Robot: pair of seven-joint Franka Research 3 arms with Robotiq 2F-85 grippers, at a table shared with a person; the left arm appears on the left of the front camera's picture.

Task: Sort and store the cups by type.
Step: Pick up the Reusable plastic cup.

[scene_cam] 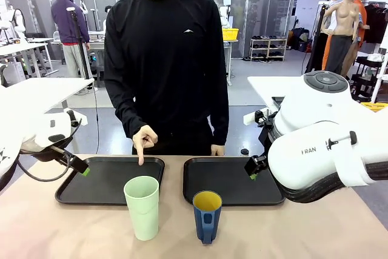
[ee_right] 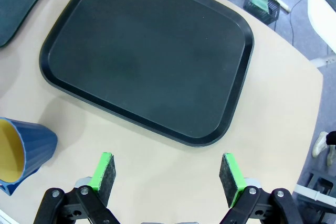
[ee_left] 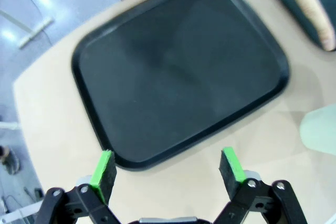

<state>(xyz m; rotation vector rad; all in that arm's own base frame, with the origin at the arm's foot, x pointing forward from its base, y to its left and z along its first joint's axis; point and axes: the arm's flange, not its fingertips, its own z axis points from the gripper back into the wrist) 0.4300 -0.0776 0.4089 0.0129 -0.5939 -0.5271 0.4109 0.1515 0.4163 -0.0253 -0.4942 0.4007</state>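
Left pincer apart, empty, near black plastic tray | right pincer apart too | tall mint-green plastic tumbler on bench beside dark blue handled cup | I'd grip tumbler mid-height, level.

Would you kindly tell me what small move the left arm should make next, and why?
Probably bring the open left gripper toward the mint-green tumbler: it stands upright on the table just before the left tray, where the person's finger points, and nothing is gripped yet.
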